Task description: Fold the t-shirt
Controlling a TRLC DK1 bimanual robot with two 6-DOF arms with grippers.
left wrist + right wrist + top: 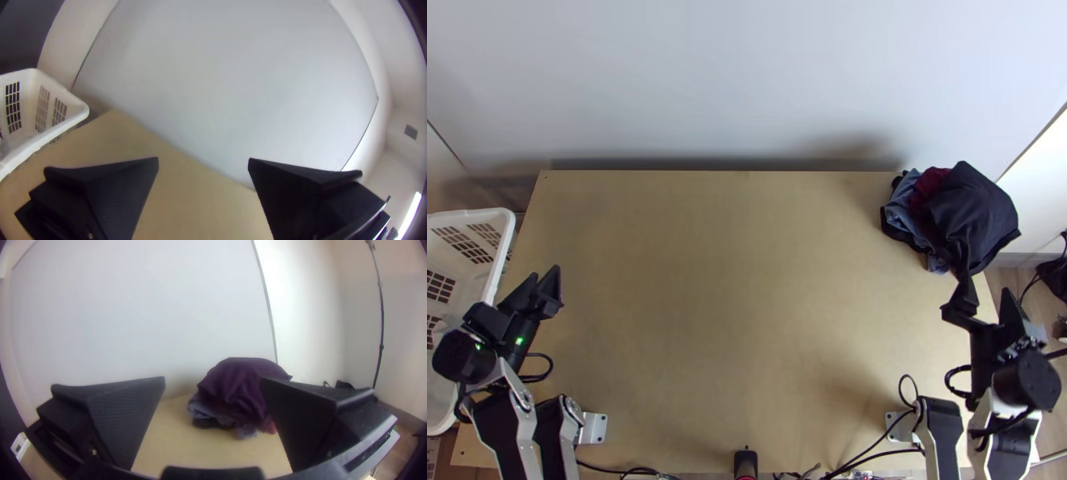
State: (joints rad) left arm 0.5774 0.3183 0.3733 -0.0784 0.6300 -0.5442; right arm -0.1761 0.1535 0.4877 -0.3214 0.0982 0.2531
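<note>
A bunched pile of clothes [971,210], dark with red and grey-blue parts, lies at the table's back right corner; no single t-shirt can be told apart in it. My right gripper [991,302] is open just on the near side of the pile. At the table's left edge, beside the basket, my left gripper [547,292] stands open and holds nothing. In the left wrist view the left gripper [203,162] has its fingers wide apart. The right wrist view shows the pile [235,391] beyond the right gripper [213,380], whose fingers hold nothing.
A white plastic basket [503,232] stands along the left edge of the wooden table [739,304]. A pale wall rises behind the table. Black cables run along the near edge, by a small black object [745,462]. The table's middle is bare wood.
</note>
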